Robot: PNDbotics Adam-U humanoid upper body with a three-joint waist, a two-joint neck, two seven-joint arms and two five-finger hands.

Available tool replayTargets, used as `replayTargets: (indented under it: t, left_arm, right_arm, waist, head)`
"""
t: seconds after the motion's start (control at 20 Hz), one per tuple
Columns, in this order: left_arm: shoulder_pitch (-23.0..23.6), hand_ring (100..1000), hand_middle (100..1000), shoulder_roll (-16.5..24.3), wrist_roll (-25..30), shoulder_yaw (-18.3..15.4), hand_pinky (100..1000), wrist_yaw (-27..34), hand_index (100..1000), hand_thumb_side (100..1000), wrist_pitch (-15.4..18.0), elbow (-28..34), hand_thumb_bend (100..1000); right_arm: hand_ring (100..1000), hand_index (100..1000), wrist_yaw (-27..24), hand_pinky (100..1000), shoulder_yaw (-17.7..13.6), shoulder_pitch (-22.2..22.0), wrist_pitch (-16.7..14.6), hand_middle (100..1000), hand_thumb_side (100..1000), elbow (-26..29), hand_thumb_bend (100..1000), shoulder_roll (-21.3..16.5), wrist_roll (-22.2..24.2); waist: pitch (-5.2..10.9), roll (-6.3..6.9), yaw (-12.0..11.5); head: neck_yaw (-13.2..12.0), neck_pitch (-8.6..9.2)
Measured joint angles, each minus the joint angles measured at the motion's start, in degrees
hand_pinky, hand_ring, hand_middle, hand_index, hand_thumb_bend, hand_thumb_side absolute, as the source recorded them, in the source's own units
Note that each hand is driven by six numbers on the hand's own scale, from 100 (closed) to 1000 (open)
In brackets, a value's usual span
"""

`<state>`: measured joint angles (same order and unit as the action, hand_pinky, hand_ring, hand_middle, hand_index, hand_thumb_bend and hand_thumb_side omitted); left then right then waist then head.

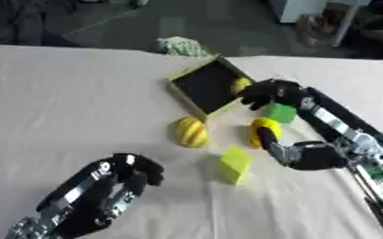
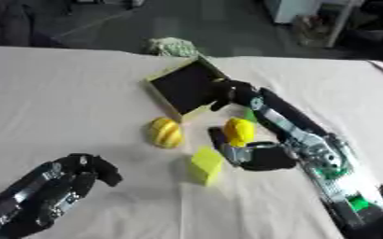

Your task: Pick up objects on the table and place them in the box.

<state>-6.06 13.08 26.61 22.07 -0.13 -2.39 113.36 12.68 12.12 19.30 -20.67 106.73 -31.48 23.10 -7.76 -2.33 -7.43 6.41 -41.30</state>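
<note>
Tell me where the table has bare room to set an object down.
The cloth left of the box is bare, down to the left hand. It is crowded by the right hand: striped ball, yellow block, yellow ball, green block.

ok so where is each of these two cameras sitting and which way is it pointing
Left eye view: in the head, looking down at the white cloth-covered table; left hand lower left, right hand at the shallow yellow-rimmed box.
Right eye view: beside it, facing the same way, showing both arms, the right one in fuller length.
Shared: box, ribbed yellow round object, yellow-green block.
</note>
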Motion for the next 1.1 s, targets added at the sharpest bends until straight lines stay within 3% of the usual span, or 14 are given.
replayTargets:
  t: [0.2, 0.4, 0.65, 1.1]
  left_arm:
    - [0.0, 711, 550, 0.0, 0.2, 0.2, 723, 0.1, 739, 685, 0.1, 0.0, 100]
    - [0.0, 711, 550, 0.0, 0.3, 0.3, 723, 0.1, 739, 685, 0.1, 0.0, 100]
    - [0.0, 711, 550, 0.0, 0.5, 0.4, 723, 0.1, 739, 692, 0.0, 0.0, 100]
    - [0.0, 711, 549, -0.1, 0.6, 0.5, 723, 0.1, 739, 697, -0.2, 0.0, 100]
  right_arm:
    - [941, 964, 3.1, 869, 0.2, 5.6, 0.0, 930, 257, -5.7, 100, -5.6, 3.6]
    - [964, 974, 5.6, 901, 0.3, 9.6, 0.4, 947, 324, -11.3, 100, -8.3, 7.1]
    - [975, 984, 9.2, 918, -0.7, 13.0, 0.9, 957, 317, -18.3, 100, -8.4, 11.4]
    - [979, 992, 13.9, 928, -3.7, 17.5, -0.2, 961, 418, -30.9, 100, -6.1, 15.5]
  waist:
    - [-0.35, 0.66, -0.4]
    - [-0.37, 0.70, -0.5]
    - [-0.38, 0.70, -0.7]
    - [-0.38, 0.74, -1.1]
  head:
    - [0.5, 0.02]
    - [0.8, 0.02]
    - [0.8, 0.02]
    - [0.8, 0.02]
